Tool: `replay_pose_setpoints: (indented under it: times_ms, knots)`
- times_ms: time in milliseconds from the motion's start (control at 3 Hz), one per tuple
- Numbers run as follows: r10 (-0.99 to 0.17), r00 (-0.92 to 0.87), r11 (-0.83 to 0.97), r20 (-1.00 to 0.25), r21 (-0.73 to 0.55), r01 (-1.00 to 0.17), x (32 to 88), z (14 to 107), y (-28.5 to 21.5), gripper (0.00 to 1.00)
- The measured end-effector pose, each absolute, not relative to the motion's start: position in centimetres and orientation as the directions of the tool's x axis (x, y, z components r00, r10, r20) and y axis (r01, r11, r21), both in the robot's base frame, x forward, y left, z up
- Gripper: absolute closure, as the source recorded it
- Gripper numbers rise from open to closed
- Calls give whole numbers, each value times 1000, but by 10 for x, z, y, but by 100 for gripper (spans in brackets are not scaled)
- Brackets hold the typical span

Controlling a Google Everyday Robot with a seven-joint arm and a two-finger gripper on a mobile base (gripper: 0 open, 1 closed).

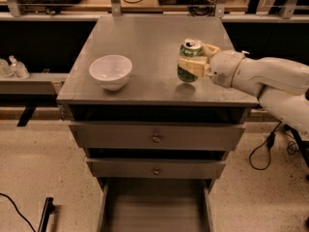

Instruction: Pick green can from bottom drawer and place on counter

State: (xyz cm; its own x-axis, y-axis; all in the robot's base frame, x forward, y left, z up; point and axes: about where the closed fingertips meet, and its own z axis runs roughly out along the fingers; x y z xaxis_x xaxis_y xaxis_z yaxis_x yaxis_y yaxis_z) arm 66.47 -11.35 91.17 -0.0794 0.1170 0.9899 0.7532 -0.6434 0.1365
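The green can (190, 61) is upright, with its silver top showing, held a little above the right part of the grey counter (145, 47); its shadow lies on the top just below it. My gripper (194, 64) reaches in from the right and is shut on the can, with pale fingers (190, 66) wrapped round its side. The bottom drawer (154, 207) stands pulled open at the foot of the cabinet, and what shows of it holds nothing.
A white bowl (111, 71) sits on the left part of the counter. Two shallower drawers with round knobs (156, 138) are shut above the open one. A small clear pump bottle (18, 67) stands on a ledge at far left. Cables lie on the floor at right.
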Motion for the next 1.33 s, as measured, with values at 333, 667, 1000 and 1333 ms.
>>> replay_pose_setpoints:
  times_ms: [333, 667, 1000, 1333]
  knots:
    - [132, -63, -633, 989, 133, 763, 666, 897, -106, 100]
    - [116, -40, -631, 992, 105, 769, 665, 885, -102, 82]
    - [117, -42, -628, 992, 106, 771, 665, 886, -99, 59]
    - [113, -48, -627, 992, 109, 772, 665, 888, -98, 28]
